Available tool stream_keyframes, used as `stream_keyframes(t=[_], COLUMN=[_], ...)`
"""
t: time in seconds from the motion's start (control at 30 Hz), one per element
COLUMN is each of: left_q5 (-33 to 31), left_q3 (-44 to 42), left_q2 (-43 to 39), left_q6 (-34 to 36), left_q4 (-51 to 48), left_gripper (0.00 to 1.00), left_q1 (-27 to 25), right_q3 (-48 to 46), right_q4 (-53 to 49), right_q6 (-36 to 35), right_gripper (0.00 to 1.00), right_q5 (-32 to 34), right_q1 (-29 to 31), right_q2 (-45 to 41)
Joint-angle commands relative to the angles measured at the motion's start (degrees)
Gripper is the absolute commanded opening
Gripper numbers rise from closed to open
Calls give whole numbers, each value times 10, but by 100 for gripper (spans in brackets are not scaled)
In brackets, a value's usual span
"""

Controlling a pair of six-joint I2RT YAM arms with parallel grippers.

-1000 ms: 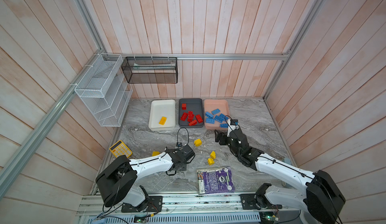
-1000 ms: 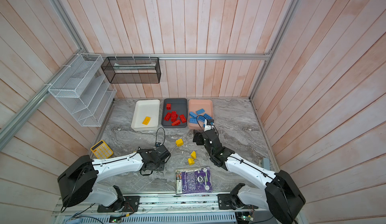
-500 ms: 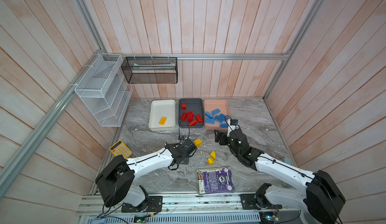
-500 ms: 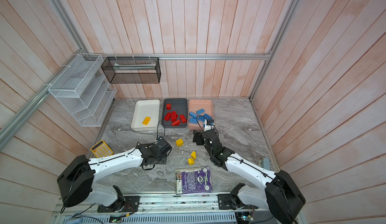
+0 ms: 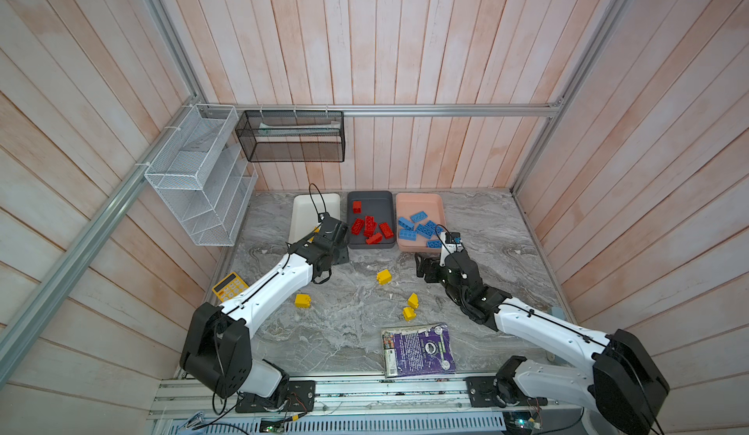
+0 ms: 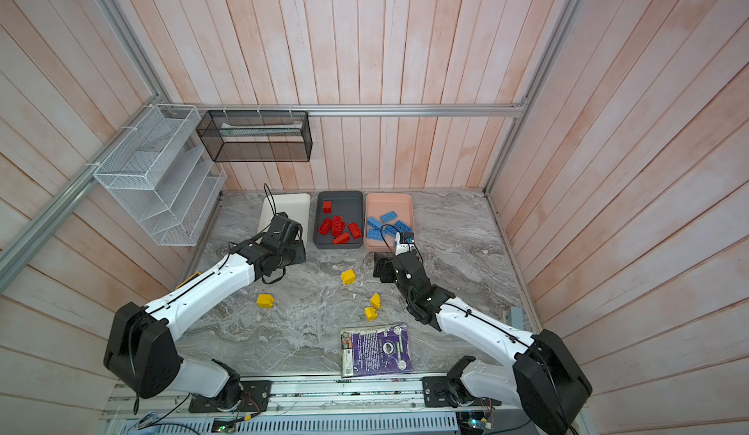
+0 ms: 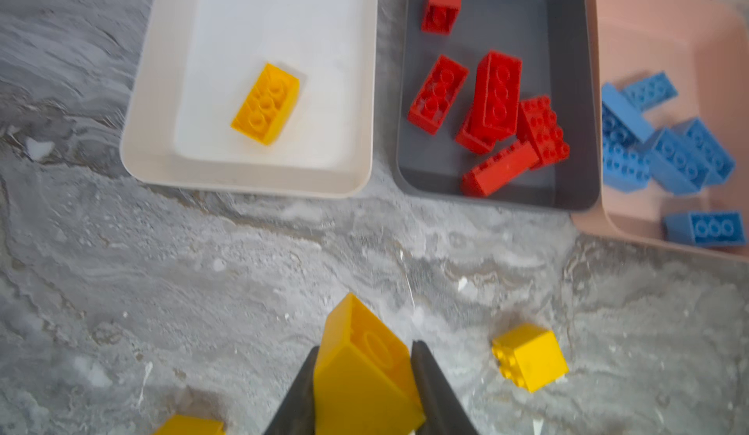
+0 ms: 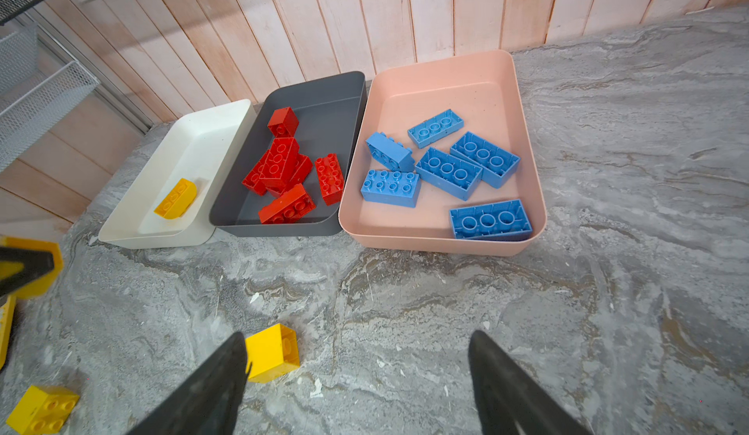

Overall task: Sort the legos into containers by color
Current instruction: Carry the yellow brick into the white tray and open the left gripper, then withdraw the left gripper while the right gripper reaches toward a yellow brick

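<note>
My left gripper (image 7: pixel 364 348) is shut on a yellow lego (image 7: pixel 360 376), held over the marble just short of the white tray (image 7: pixel 283 27). That tray holds one yellow brick (image 7: pixel 265 104). In both top views the left gripper (image 5: pixel 335 252) (image 6: pixel 292 250) sits at the white tray's (image 5: pixel 308 206) near edge. Red legos (image 5: pixel 369 226) lie in the dark grey tray (image 5: pixel 371 200), blue ones (image 5: pixel 421 228) in the pink tray (image 5: pixel 419 204). My right gripper (image 8: pixel 356 335) (image 5: pixel 423 266) is open and empty in front of the pink tray, a loose yellow lego (image 8: pixel 272 352) beside one finger. Several yellow legos (image 5: pixel 384 277) lie on the table.
A yellow calculator (image 5: pixel 229 286) lies at the table's left edge under the left arm. A purple book (image 5: pixel 419 350) lies at the front. A white wire rack (image 5: pixel 198 177) hangs on the left wall, a black mesh basket (image 5: pixel 292 137) on the back wall.
My left arm has carried the yellow lego away from the front middle of the table toward the white tray. The right arm has not moved.
</note>
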Motion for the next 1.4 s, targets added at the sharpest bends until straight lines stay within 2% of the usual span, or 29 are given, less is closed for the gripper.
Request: stream_keyframes(t=[0.0, 0.47, 0.77, 1.0, 1.2, 1.37], left_q5=[22, 68, 84, 98, 93, 117], left_q3=[43, 258, 396, 387, 372, 342], left_q2=[41, 256, 376, 391, 364, 292], left_q6=[39, 88, 106, 100, 103, 92], left_q4=[23, 17, -27, -13, -11, -8], left_gripper=[33, 33, 33, 39, 60, 68], left_q1=[34, 136, 163, 163, 163, 158], right_q3=[-6, -4, -1, 1, 6, 19], right_q4=[4, 10, 12, 11, 12, 10], right_q6=[0, 4, 2, 0, -19, -37], right_gripper=[85, 85, 85, 85, 89, 94], right_q5=[-5, -14, -12, -11, -35, -47], right_q1=[3, 4, 4, 3, 4, 10], right_q2=[6, 28, 36, 46, 50, 65])
